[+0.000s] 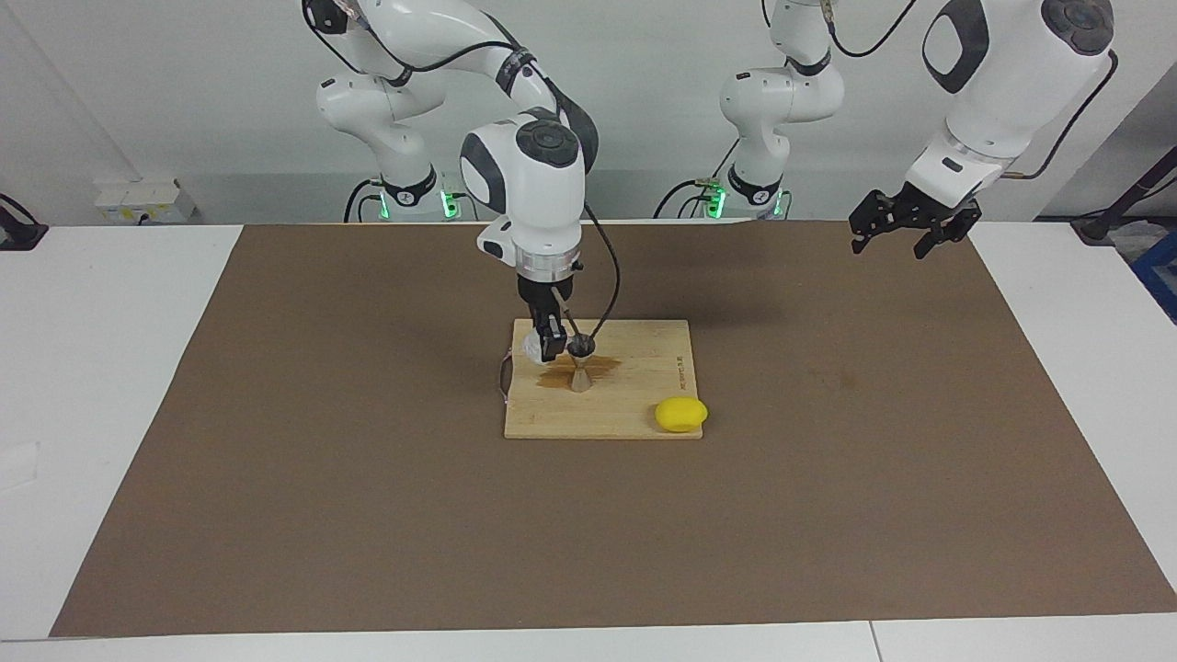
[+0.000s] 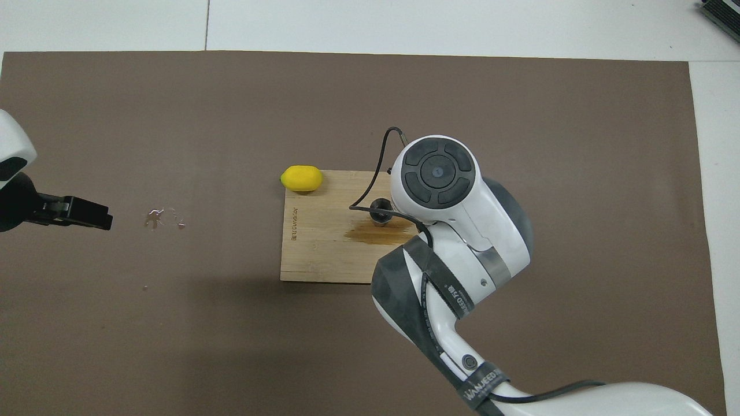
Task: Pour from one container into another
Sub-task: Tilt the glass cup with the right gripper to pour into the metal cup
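A steel hourglass jigger [image 1: 580, 363] stands upright on a bamboo cutting board [image 1: 644, 395], at the edge of a brown wet stain [image 1: 556, 375]. My right gripper [image 1: 550, 348] points down, close beside the jigger's rim, and is shut on the small clear cup [image 1: 533, 347]. The cup hangs well above the board on the side toward the right arm's end. In the overhead view the right wrist covers the cup and part of the jigger [image 2: 380, 210]. My left gripper [image 1: 890, 246] waits open, in the air over the mat's edge at the left arm's end of the table.
A yellow lemon [image 1: 680, 414] lies at the board's corner farthest from the robots, toward the left arm's end. A few water drops [image 2: 165, 218] sit on the brown mat, close by the left gripper [image 2: 92, 212]. A cable loops from the right wrist over the board.
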Tool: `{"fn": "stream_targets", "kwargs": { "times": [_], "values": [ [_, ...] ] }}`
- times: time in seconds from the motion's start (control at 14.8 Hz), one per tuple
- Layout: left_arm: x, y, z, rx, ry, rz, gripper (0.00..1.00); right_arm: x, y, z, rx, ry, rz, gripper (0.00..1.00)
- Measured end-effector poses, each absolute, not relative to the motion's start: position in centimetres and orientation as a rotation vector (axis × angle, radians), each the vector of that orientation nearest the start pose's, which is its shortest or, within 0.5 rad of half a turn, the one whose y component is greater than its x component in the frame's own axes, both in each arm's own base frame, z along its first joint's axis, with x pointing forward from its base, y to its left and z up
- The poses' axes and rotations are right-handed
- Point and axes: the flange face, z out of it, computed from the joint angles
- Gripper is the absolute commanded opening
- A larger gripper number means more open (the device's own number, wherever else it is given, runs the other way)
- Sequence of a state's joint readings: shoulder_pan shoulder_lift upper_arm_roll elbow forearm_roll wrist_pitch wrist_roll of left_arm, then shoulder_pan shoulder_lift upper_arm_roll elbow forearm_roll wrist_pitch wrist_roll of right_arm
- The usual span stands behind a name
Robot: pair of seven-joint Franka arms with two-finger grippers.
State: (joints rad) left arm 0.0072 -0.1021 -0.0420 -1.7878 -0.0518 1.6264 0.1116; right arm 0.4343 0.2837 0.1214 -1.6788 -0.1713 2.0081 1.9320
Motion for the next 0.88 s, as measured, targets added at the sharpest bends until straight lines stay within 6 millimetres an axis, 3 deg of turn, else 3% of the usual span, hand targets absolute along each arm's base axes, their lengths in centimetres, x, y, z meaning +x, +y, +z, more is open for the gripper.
{"fn": "stream_targets", "kwargs": {
  "times": [0.47,0.88],
  "values": [
    [53.1,-3.6,57.4,-3.182,0.255,0.060,1.00,55.2,33.6,44.1,-2.523,1.874,-0.256,0.00],
    [53.2,-2.4,57.6,-3.182,0.216,0.063,1.00,54.7,34.5,44.2,-2.549,1.842,-0.283,0.00]
  ]
}}
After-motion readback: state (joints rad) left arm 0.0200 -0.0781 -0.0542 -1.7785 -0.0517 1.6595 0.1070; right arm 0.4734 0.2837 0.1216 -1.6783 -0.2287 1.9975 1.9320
